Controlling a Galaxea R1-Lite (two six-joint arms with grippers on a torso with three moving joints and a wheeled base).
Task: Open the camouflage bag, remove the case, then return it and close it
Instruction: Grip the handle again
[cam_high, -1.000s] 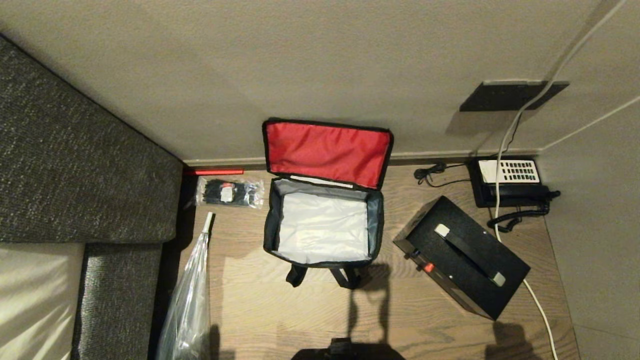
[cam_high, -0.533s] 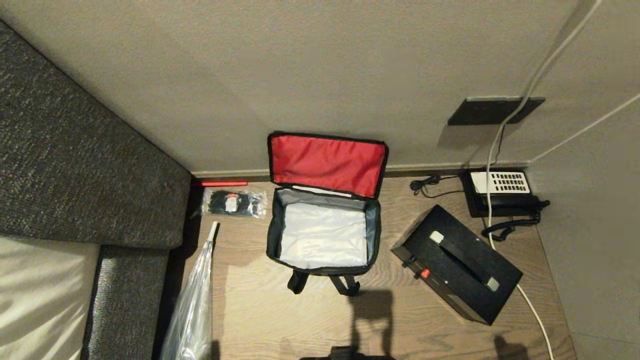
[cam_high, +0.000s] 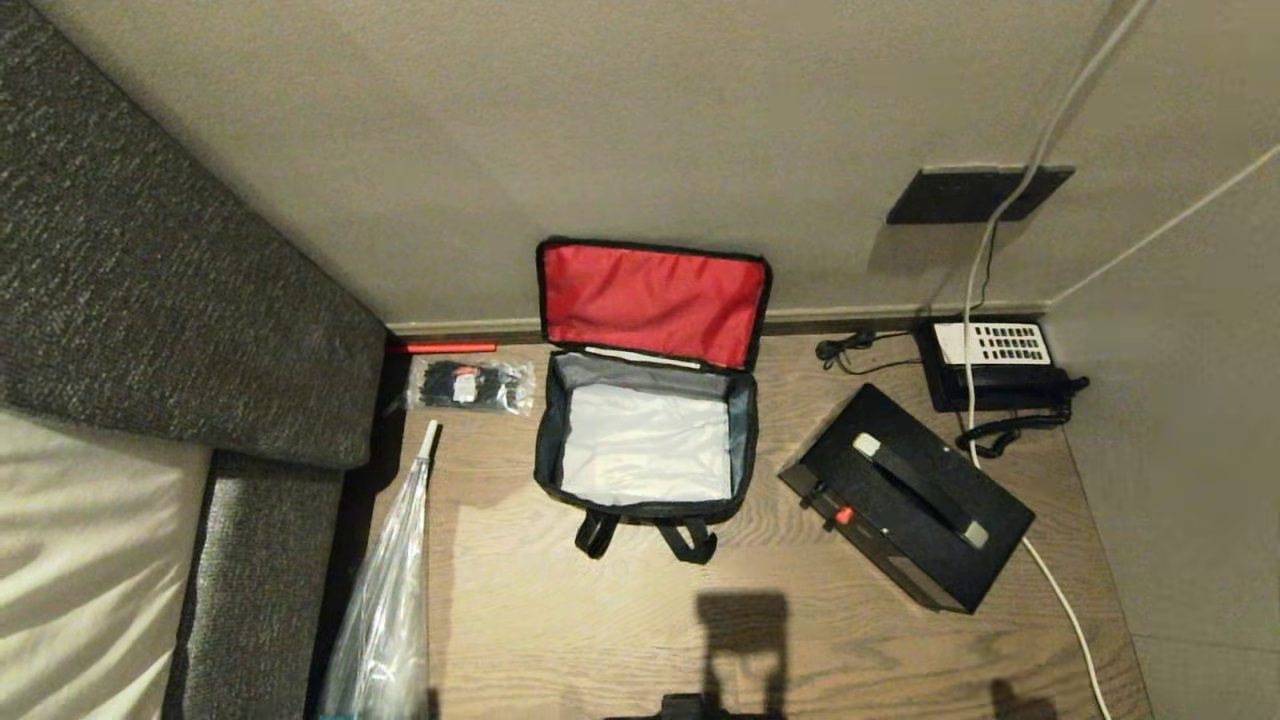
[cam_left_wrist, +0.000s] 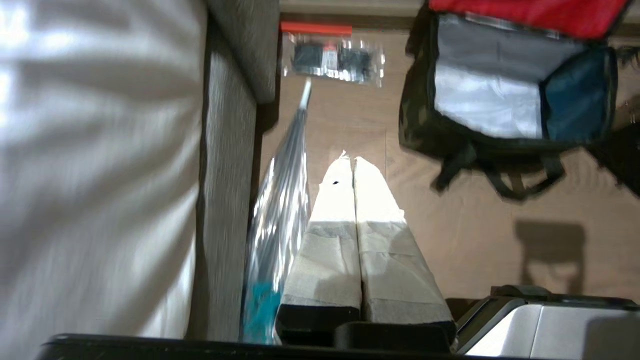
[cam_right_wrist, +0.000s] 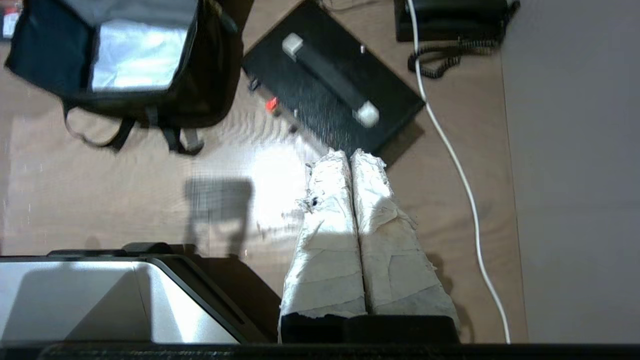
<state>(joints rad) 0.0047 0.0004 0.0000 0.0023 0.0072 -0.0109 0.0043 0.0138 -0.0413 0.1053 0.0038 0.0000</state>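
The camouflage bag (cam_high: 640, 512) stands open on the wooden floor by the wall, its red lid (cam_high: 655, 300) leaning back against the wall and its grey inside showing nothing in it. The black case (cam_high: 945, 475), with a strap handle on top, lies on the floor to the right of the bag, apart from it. Neither arm shows in the head view. My left gripper (cam_left_wrist: 352, 159) hangs shut and holds nothing, short of the bag (cam_left_wrist: 415, 115). My right gripper (cam_right_wrist: 348, 152) is shut too, with nothing in it, near a corner of the case (cam_right_wrist: 382, 92).
A black telephone (cam_high: 990, 365) sits in the right corner, with a white cable (cam_high: 1050, 590) running past the case. A clear packet of black ties (cam_high: 470, 385) and a folded clear umbrella lie left of the bag, beside a dark upholstered seat (cam_high: 150, 300).
The whole head view has shifted and pulled back a little, so the camera has moved. Bag, case and the other things keep their places on the floor.
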